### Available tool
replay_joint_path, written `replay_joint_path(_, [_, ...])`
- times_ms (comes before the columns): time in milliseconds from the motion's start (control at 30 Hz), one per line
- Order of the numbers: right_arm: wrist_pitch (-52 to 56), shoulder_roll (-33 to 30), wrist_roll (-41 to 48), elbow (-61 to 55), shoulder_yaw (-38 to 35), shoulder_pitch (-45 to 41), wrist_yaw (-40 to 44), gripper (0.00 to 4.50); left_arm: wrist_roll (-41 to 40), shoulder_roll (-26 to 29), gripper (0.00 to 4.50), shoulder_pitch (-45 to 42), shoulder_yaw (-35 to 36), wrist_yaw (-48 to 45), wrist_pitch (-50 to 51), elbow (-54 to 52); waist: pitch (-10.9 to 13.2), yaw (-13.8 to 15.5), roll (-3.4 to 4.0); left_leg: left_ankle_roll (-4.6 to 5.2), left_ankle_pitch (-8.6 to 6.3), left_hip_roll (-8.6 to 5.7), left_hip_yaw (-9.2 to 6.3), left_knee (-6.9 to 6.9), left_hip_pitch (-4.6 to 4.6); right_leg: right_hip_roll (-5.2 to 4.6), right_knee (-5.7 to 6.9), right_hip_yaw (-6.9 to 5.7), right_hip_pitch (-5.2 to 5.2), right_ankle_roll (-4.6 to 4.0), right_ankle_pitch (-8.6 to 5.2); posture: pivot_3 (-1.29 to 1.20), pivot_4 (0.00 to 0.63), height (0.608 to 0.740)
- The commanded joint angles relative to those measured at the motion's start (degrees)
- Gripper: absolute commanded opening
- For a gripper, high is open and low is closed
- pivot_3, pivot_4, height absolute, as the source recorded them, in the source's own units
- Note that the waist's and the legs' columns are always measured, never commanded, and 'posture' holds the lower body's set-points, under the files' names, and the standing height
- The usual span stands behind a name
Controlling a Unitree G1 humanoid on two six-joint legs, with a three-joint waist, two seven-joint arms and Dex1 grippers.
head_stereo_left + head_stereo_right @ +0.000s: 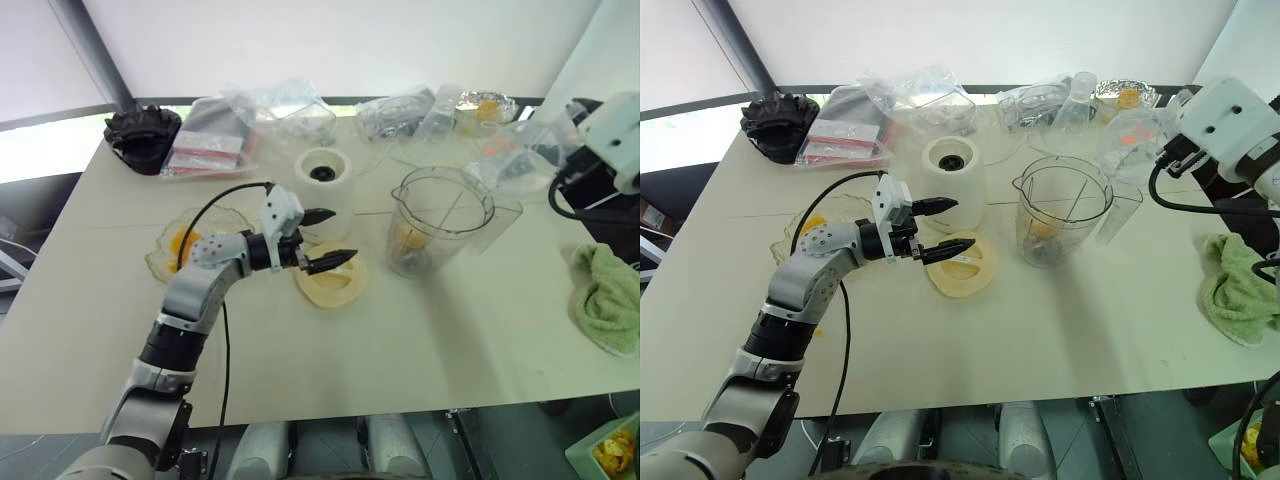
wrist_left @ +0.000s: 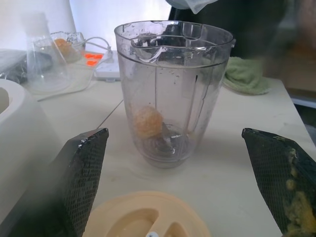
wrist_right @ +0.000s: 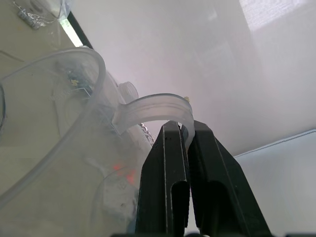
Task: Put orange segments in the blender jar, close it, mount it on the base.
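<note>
blender jar (image 2: 173, 89): clear plastic, glossy, lightly smeared, standing ahead of the open left fingers
orange segment (image 2: 148, 122): showing soft, moist, inside the jar
left fingers (image 2: 84, 173): black, textured mesh pads, pulp sticking on one
lid (image 2: 145, 217): cream plastic, smooth, lying just below the fingers
measuring jug (image 3: 74, 123): frosted plastic, handle sitting pinched between matt black right fingers (image 3: 165, 187)
towel (image 1: 608, 295): green cloth, nubbly

No readable text or labels.

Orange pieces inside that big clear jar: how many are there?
1: a single orange segment rests at the bottom of the blender jar, beside the blade. Others may hide behind it.
</note>
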Motion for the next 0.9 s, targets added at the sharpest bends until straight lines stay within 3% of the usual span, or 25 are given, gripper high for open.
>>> replay_joint_path(33, [-1.53, -1.41, -0.97, -0.21, -0.91, -1.78, -0.14, 0.06, 0.0, -0.29, 4.5, -0.77, 0.33, 0.09, -1.34, -0.62, 0.0, 0.0, 0.0, 0.0, 0.0, 0.0, 0.0, 0.0, 0.0, 0.0, 0.0, 0.0, 0.0, 0.0, 0.0, 0.0, 0.15, 0.74])
replay_joint_path(367, [0.89, 0.84, 0.66, 0.02, -1.94, -2.5, -0.67, 0.06, 0.01, -0.29, 4.5, -0.8, 0.4, 0.0, -1.24, -0.66, 0.0, 0.0, 0.0, 0.0, 0.0, 0.0, -0.01, 0.0, 0.0, 0.0, 0.0, 0.0, 0.0, 0.0, 0.0, 0.0, 0.15, 0.74])
replay_joint_path(567, [10.73, 5.64, 6.05, -1.15, -5.94, -4.22, -2.86, 0.06, 0.11, -0.25, 4.5, -1.2, 0.51, -0.03, -1.33, -0.09, 0.01, 0.03, -0.02, 0.0, 0.0, 0.0, -0.02, 0.0, 0.0, -0.01, -0.01, 0.0, 0.0, -0.01, 0.0, 0.0, 0.15, 0.74])
replay_joint_path(700, [22.46, 9.86, 10.21, -1.16, -10.54, -7.46, -7.47, 0.06, 0.24, -0.22, 4.5, -1.46, 0.33, -0.11, -1.26, 0.06, 0.02, 0.06, -0.01, 0.0, 0.0, 0.0, -0.04, 0.0, -0.01, -0.01, -0.01, 0.0, 0.0, -0.01, 0.0, 0.0, 0.15, 0.74])
replay_joint_path(900, [31.61, 14.81, 13.14, 1.14, -18.63, -9.09, -15.67, 0.06, 0.43, -0.05, 4.5, -1.55, 0.18, -0.36, -1.12, 0.17, 0.01, 0.21, -0.01, 0.0, 0.0, -0.01, -0.05, -0.01, -0.04, -0.03, -0.03, -0.01, -0.01, -0.01, 0.0, 0.0, 0.15, 0.74])
